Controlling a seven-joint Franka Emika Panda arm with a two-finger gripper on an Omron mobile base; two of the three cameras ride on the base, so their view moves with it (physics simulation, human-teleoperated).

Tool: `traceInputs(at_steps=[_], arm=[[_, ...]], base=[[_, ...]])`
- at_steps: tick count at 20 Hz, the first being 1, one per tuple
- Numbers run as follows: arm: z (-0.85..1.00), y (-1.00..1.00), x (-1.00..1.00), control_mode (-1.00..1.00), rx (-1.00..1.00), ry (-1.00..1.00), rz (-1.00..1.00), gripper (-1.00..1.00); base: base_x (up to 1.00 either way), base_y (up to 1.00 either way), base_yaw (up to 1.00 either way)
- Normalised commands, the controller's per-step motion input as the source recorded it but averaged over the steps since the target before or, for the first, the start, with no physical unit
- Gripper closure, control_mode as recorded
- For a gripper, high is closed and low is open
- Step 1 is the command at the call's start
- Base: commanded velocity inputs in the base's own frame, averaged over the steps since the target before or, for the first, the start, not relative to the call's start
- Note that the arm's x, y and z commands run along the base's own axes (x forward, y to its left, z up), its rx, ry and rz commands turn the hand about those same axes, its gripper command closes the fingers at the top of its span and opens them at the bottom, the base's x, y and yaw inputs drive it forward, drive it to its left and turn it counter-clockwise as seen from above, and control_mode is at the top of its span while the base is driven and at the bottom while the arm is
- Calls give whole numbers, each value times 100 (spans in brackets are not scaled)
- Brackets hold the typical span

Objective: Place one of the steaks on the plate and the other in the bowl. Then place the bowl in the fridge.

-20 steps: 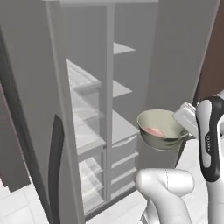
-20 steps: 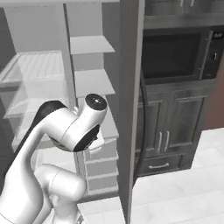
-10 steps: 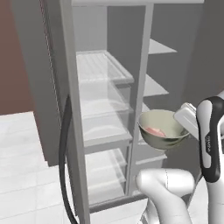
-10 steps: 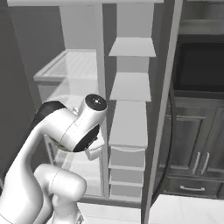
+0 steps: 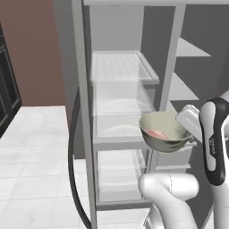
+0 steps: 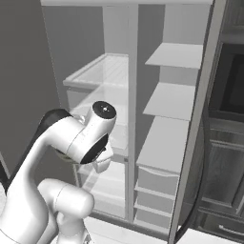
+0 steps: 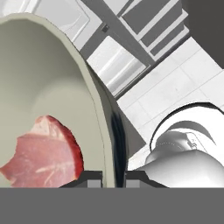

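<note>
The fridge takes up most of the left base view, its doors swung wide so the pale shelves are reachable. At centre right of that view the bowl hangs level in front of the middle shelves, kept upright so its load stays put. The steak lies flat on the bowl's floor. The gripper is clamped tight on the bowl's rim, one finger inside, one outside
</note>
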Motion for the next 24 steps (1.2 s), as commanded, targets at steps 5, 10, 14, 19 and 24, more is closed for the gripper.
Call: traceInputs(at_steps=[5,10,14,19,24], arm=[[0,0,0,100,0,0,0,100],[0,0,0,100,0,0,0,100],[0,0,0,100,0,0,0,100],[0,0,0,100,0,0,0,100],[0,0,0,-100,0,0,0,100]], base=[[23,-9,2],[51,-13,2],[11,-14,4],[0,0,0],[0,0,0]])
